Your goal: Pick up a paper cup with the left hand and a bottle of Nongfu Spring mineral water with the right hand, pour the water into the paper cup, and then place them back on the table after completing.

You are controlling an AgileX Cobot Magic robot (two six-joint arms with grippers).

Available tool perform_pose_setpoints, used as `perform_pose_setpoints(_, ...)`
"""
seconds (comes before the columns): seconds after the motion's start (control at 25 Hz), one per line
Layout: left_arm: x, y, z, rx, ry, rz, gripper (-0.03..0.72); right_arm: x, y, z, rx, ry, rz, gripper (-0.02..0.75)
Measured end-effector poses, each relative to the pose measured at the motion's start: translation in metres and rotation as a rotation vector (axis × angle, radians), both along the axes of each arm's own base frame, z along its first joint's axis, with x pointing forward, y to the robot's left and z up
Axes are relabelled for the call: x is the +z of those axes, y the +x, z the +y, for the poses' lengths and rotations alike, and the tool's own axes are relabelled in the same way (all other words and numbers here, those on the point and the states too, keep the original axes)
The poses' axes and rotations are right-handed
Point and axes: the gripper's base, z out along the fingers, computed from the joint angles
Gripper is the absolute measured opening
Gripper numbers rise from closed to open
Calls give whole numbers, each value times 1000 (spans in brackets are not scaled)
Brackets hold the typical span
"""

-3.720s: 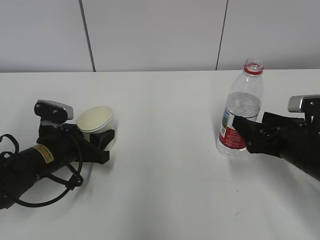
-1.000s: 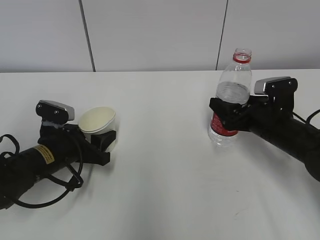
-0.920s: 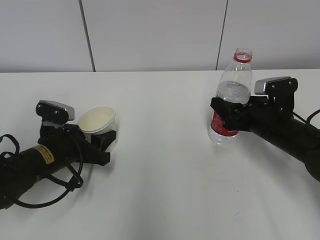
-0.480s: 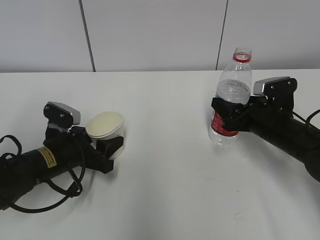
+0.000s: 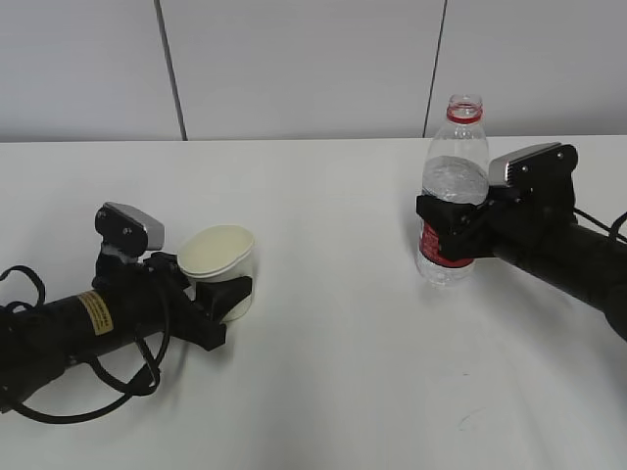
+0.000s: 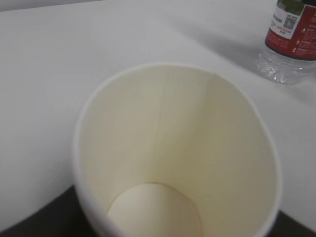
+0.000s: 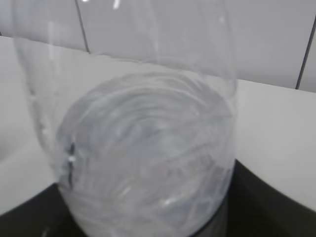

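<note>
My left gripper on the arm with the yellow sticker is shut on the paper cup, held tilted just above the white table. The left wrist view looks into the empty cream cup. My right gripper is shut on the Nongfu Spring bottle, uncapped, upright and still on the table. It has a red neck ring and red label. Clear water fills it to the shoulder. The bottle's base also shows in the left wrist view.
A grey panelled wall stands behind the table's far edge. Black cables loop by my left arm at the front left.
My left gripper has moved right with the cup. My right gripper has closed on the bottle and moved it slightly left and back.
</note>
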Motion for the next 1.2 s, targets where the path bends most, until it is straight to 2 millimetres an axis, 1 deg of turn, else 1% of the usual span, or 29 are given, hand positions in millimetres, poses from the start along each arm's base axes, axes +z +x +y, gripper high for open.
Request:
perform_pose_setpoints(0.44, 0, -3, -3, -44, -6, 9, 401, 3, -2, 2, 28, -32, 8, 452)
perform_pose_setpoints(0.56, 0, -4, -3, -52, -10, 13, 401, 7, -1, 2, 40, -68, 18, 452)
perform_pose_setpoints(0.72, 0, -3, -4, -54, -23, 25, 401, 15, 4, 6, 65, -141, 34, 452)
perform_pose_setpoints(1.0, 7, 6, -13, -122, -57, 23, 401, 30, 14, 24, 110, -248, 35, 451)
perform_pose_setpoints(1.2, 13, 14, -19, -169, -79, 6, 401, 38, 21, 25, 124, -312, 38, 451)
